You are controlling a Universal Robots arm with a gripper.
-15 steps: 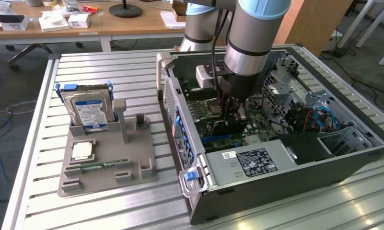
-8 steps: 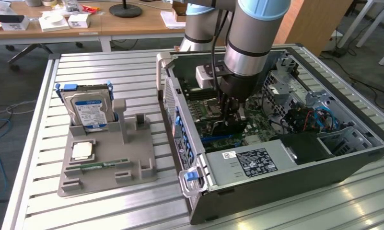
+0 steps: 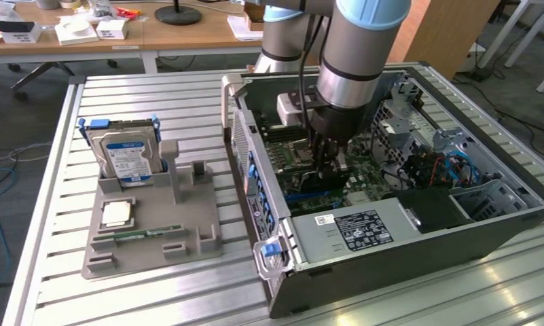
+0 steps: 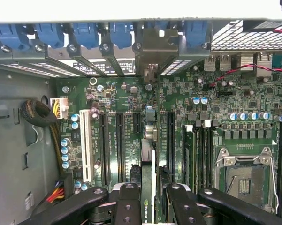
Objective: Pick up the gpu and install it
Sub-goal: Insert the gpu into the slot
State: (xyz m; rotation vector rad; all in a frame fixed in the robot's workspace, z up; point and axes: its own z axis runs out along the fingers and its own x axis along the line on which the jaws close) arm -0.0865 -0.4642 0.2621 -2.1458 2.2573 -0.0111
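My pincer [image 4: 149,197] pinches the gpu [image 4: 148,154] edge-on, low inside the open case [image 3: 489,238], over the motherboard [image 4: 126,101] slots with narrow room either side. The exterior view adds the hard drive [image 3: 127,157] standing on the grey fixture [image 3: 199,231] beside the case

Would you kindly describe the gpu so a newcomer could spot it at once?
Find the open computer case on the slatted table, then the gripper reaching down over its green motherboard. The gpu is the thin card held edge-on between the fingers. Unlike the slots beside it, it stands upright, blade-like.
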